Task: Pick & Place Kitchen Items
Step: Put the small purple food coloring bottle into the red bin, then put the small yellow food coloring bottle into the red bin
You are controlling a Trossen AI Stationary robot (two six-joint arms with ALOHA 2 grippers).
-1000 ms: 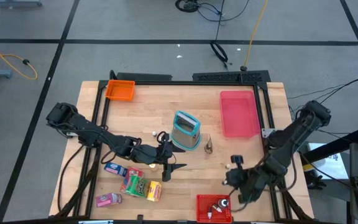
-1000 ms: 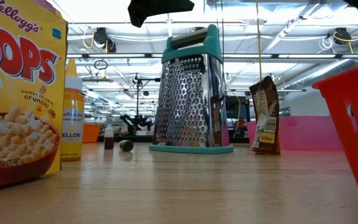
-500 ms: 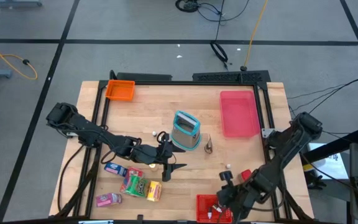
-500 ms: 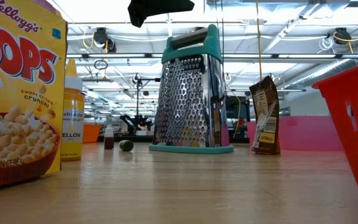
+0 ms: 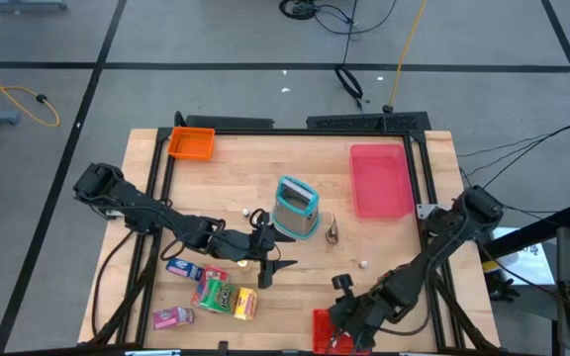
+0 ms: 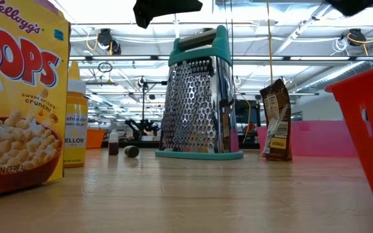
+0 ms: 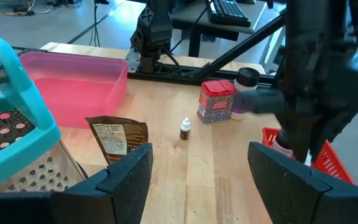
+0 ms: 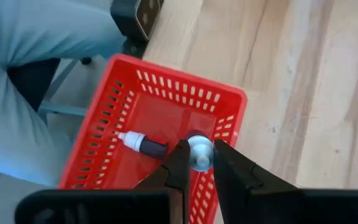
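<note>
The right gripper (image 8: 196, 163) is clamped on a small white-capped bottle (image 8: 199, 152), held directly above the red basket (image 8: 104, 155), in which another bottle (image 8: 143, 144) already lies lengthwise. Only the right wrist view shows this. The left gripper (image 5: 268, 267) waits beside the grater (image 5: 296, 207), fingers apart.

cereal box (image 6: 15, 97): cut off at edge | red bin (image 6: 368, 123): cut off
</note>
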